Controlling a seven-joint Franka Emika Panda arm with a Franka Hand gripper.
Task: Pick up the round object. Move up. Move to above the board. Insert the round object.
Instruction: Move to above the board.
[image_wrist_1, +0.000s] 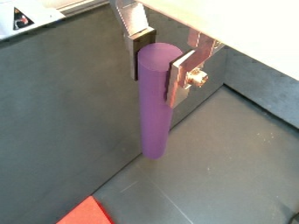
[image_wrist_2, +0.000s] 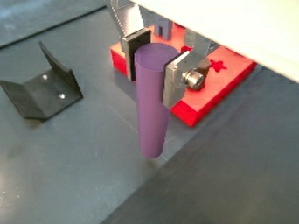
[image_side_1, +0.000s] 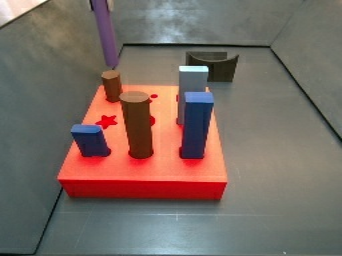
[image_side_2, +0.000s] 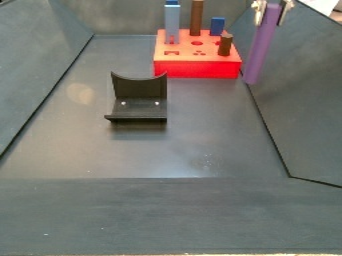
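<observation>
Peg (image_wrist_2: 149, 101) is clamped in the gripper (image_wrist_2: 155, 63), lifted off the desk; board (image_wrist_2: 222, 80) just beyond; insertion is left.

Floor (image_side_2: 187, 150): dark grey, matte, walled on the sides.

Directly on it: the board (image_side_1: 147, 170), bright red, flat and square, carrying upright pegs in both side views: two blue blocks, two brown cylinders, one pale grey block.

In a side view the fixture (image_side_2: 135, 100) sits on the floor nearer the camera than the board, apart from it.

Gripper (image_wrist_2: 162, 63): raised off the floor beside the board, clamping the purple cylinder peg (image_wrist_2: 149, 101); peg's lower end hangs clear of the floor.
</observation>
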